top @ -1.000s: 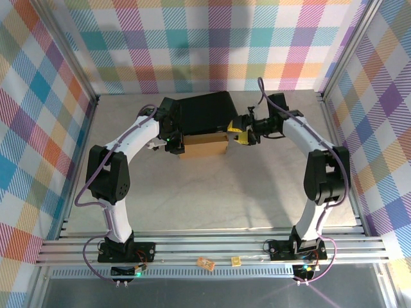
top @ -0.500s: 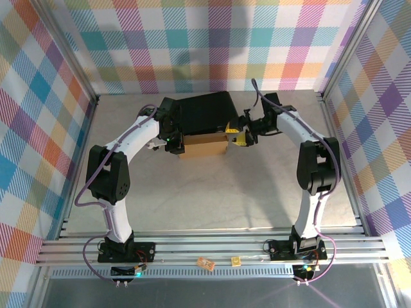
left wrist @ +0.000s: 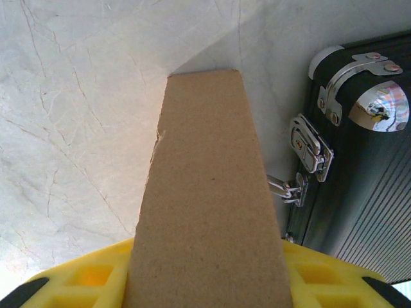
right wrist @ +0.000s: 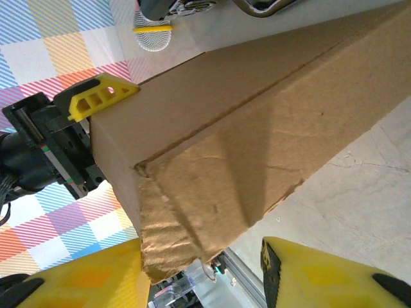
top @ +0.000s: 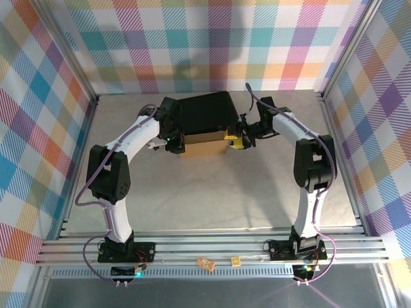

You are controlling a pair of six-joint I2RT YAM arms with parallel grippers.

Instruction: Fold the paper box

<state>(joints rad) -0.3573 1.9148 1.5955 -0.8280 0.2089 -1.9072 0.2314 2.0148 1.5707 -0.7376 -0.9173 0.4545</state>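
The right hand [top: 237,138] has come nearer the black case [top: 204,114] and half closed around the end of the paper box [top: 205,147] just in front of it, not yet gripping, so a fold there seems next; the left hand [top: 176,144] clamps the other end.

Bright even light, soft shadows on the table [top: 212,192], glare on the chrome case corner [left wrist: 382,106], sharp focus

Paper box [top: 205,147] just before case [top: 204,113]

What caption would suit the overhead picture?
A robot's left hand and right hand flank a brown paper box beside a black case.
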